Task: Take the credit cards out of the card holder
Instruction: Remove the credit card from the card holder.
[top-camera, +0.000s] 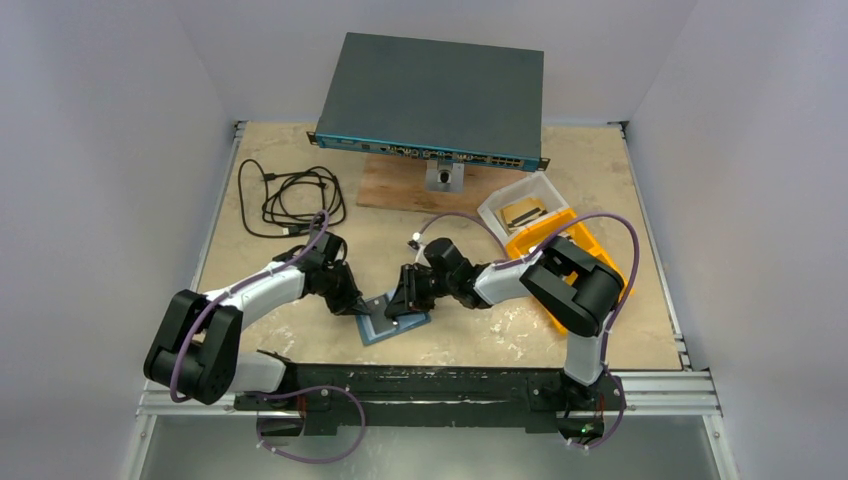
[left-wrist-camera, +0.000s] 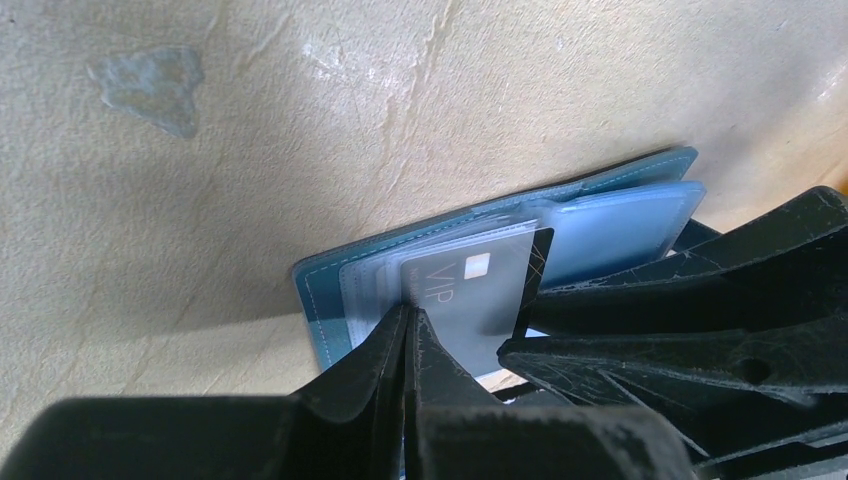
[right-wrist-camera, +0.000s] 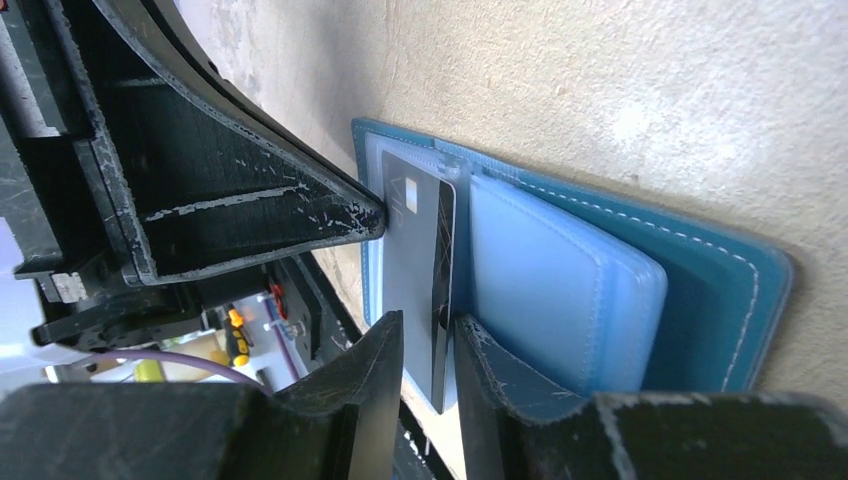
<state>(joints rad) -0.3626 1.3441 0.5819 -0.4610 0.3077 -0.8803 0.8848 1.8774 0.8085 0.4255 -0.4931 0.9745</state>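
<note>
Near front middle of the table (top-camera: 600, 180), saw the card holder (top-camera: 395, 325) open, a credit card (right-wrist-camera: 415, 250) poking from its pocket. Noted left gripper (left-wrist-camera: 408, 315) closed tight, tip pinning the holder; right gripper (right-wrist-camera: 430, 322) narrow astride the card's edge, not yet gripping. Needed firm pinch, then straight rightward pull.

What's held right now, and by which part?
Right fingers straddle the credit card's protruding end, not yet gripping it. Left fingers, shut, hold nothing, tips resting on the card holder.
</note>
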